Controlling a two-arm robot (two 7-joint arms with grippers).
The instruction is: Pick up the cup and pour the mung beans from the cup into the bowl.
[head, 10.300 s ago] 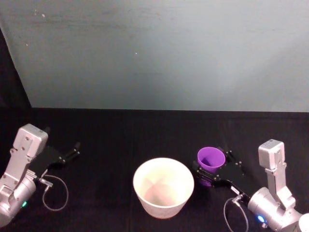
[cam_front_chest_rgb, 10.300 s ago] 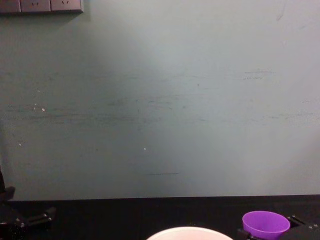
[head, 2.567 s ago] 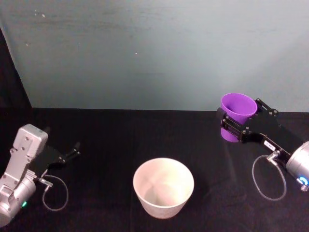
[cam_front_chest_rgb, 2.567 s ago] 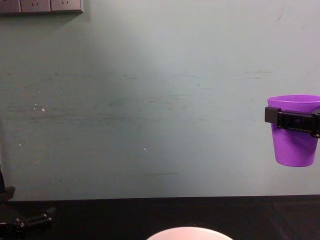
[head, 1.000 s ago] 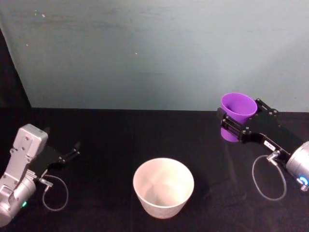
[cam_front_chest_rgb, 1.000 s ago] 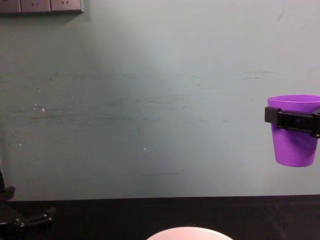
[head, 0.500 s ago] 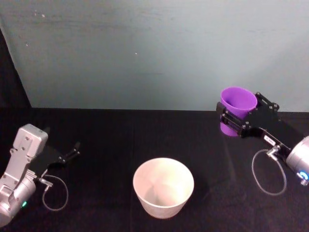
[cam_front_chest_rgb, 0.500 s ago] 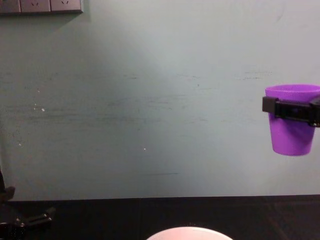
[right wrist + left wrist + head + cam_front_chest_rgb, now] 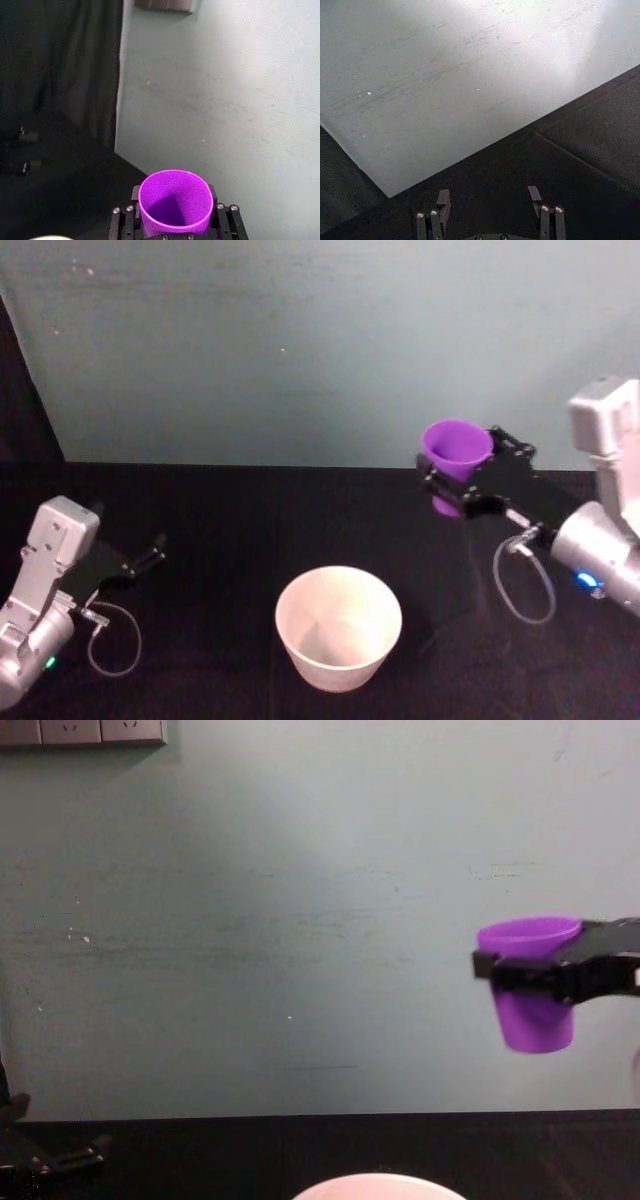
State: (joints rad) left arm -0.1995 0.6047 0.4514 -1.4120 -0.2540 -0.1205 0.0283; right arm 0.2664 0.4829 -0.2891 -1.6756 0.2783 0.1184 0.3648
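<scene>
two risks show: with the left gripper (image 9: 145, 560) spread and idle at the left of the desk (image 9: 250, 520) and the white bowl (image 9: 335, 668) at the middle front, the purple cup (image 9: 457, 447) hangs upright, high and off to the bowl's right, pinched in the right gripper (image 9: 462, 480). tipping before it is over the bowl would scatter beans on the desk, and the smooth plastic could slip in a loose pinch.

The black worktop (image 9: 220, 530) carries one white bowl (image 9: 332, 664), upright, near the robot's side, about midway across.
</scene>
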